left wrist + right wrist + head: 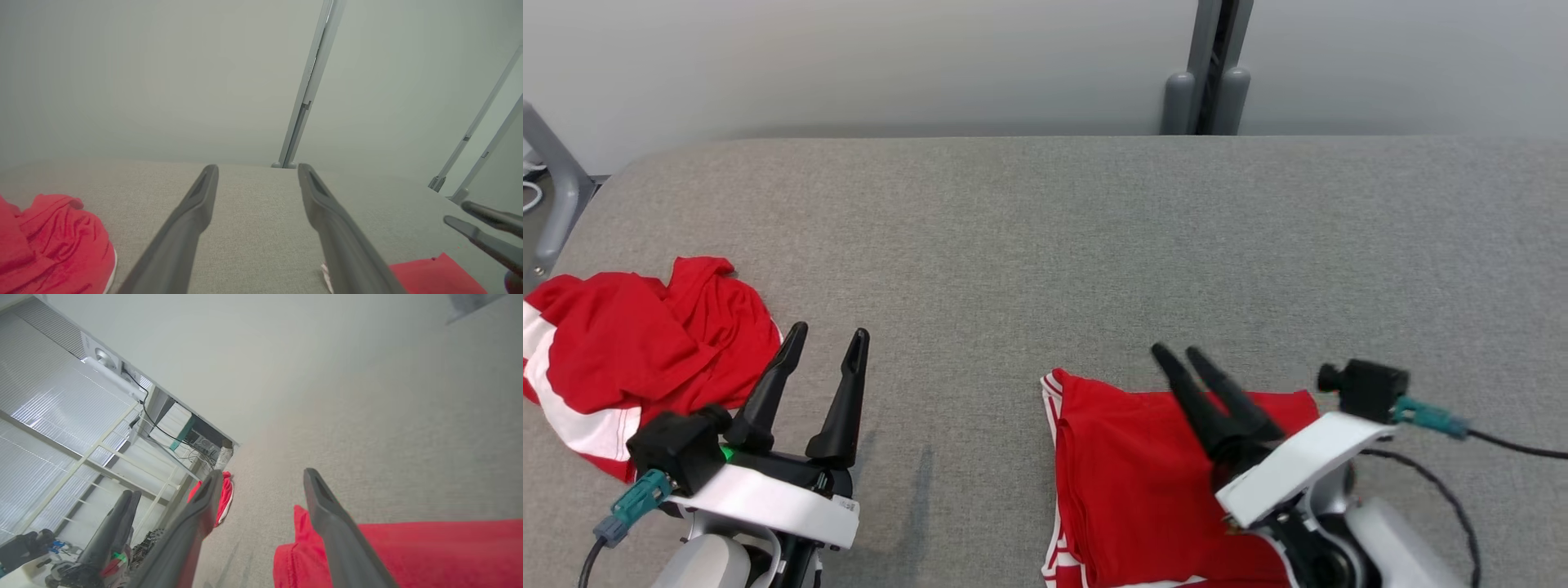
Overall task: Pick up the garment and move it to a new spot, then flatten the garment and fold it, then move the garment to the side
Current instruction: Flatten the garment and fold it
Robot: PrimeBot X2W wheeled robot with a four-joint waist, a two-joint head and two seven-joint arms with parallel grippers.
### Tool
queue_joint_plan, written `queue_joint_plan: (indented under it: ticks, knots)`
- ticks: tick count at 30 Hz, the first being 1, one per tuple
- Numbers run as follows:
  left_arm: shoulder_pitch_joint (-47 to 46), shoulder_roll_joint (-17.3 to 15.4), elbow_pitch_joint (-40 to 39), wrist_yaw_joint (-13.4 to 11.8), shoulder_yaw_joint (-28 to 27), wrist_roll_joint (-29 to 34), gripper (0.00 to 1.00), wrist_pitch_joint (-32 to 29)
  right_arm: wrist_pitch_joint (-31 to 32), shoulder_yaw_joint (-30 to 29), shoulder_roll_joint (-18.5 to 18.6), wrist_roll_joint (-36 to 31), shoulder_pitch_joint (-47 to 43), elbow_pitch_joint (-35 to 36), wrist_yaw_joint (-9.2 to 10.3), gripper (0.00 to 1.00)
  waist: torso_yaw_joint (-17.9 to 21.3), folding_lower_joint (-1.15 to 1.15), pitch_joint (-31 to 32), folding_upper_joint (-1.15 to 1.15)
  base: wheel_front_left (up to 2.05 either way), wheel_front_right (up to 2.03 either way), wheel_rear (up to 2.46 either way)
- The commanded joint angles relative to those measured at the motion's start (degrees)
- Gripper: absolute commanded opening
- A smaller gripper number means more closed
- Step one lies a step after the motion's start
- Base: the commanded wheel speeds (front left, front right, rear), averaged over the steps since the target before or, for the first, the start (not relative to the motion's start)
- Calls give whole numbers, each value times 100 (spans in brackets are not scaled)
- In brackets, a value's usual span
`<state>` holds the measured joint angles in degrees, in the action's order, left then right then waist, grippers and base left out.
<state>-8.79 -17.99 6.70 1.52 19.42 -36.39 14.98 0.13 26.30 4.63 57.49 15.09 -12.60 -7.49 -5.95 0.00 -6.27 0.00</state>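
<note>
1. Table top (1045, 245): grey woven cloth, matt, coarse-grained.
2. Folded red garment (1127, 474) and crumpled red garment (629, 351): soft matt cloth, lightly creased.
3. Left gripper (829, 331), right gripper (1176, 351): matt dark plastic-looking fingers, smooth white shells.

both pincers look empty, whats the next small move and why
Probably lower the right pincer onto the edge of the folded red garment and close on it, ready to move it aside. It already lies flat and folded under that open pincer, so only the sideways move seems left. The crumpled garment by the open left pincer can wait.
</note>
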Motion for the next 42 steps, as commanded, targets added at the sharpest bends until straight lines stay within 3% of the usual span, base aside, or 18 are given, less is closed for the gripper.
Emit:
queue_joint_plan:
  ticks: [1, 6, 12, 19, 23, 31, 42]
  knots:
    - [19, -18, -7, 15, -16, 30, 100, 19, -78, -168, 143, -202, 60, 101, 0, 100, 69, 0, 40, 0, 0, 0, 0]
    - [78, 30, -32, 41, -64, -2, 100, 22, -393, -775, 753, -1691, 43, 669, 0, 100, 224, 0, 104, 0, 0, 0, 0]
    - [118, 180, -120, 35, -316, 113, 100, 24, -756, -1621, 970, -3000, -244, 964, 0, 100, 350, 0, 107, 0, 0, 0, 0]
    - [344, 436, -214, 0, -786, 506, 100, 25, -1232, -2191, 707, -4041, -621, 899, 0, 100, 463, 0, 126, 0, 0, 0, 0]
    - [502, 716, -150, 106, -1101, 721, 100, 18, -1442, -2423, 526, -4655, -833, 862, 1, 100, 498, 0, 155, 0, 0, 0, 0]
    - [714, 1237, 25, 398, -1605, 1180, 100, 18, -1540, -2810, 71, -5025, -1060, 689, 1, 100, 537, 0, 259, 0, 0, 0, 0]
    - [807, 1461, 141, 554, -1841, 1676, 100, 18, -1543, -2885, -49, -5069, -1082, 673, 1, 100, 520, 0, 361, 0, 0, 0, 0]
